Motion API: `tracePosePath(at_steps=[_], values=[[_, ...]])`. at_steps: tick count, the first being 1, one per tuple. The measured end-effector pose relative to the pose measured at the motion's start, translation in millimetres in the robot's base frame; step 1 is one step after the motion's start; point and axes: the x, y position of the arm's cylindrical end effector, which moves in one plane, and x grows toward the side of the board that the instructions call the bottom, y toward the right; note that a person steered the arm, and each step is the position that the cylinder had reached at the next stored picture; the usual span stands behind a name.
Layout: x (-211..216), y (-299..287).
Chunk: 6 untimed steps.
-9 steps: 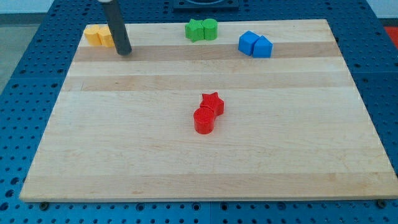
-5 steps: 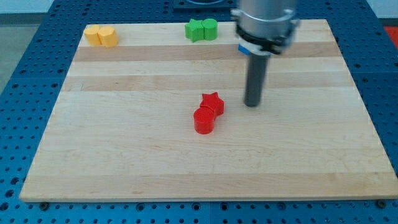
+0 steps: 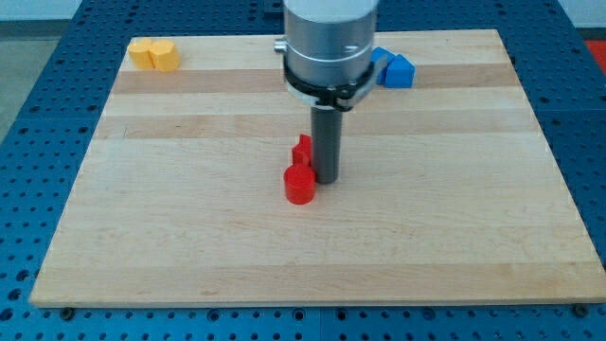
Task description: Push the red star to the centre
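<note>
Red star sits near the middle of the board, mostly hidden behind my rod, with only its left part showing. My tip rests on the wood just to the view's right of the star, close enough that I cannot tell whether the two touch. I carry no jaws; the rod is a single straight piece, so nothing opens or closes.

Red cylinder stands just below the star toward the view's bottom, touching or nearly touching it, and just left of my tip.

Yellow blocks, two of them side by side, lie at the board's top left corner, well apart from the star. Blue blocks show at the view's top right of my arm's grey housing, partly covered by it; their shapes are hard to make out.

No containers appear on the board; every block lies straight on the wood. Blue perforated table surrounds the board.
</note>
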Motion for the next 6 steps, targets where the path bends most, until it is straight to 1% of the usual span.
tracePosePath(at_steps=[1,2,4,6], values=[[-10,-27],[-13,-30],[-15,-7],[-42,-7]])
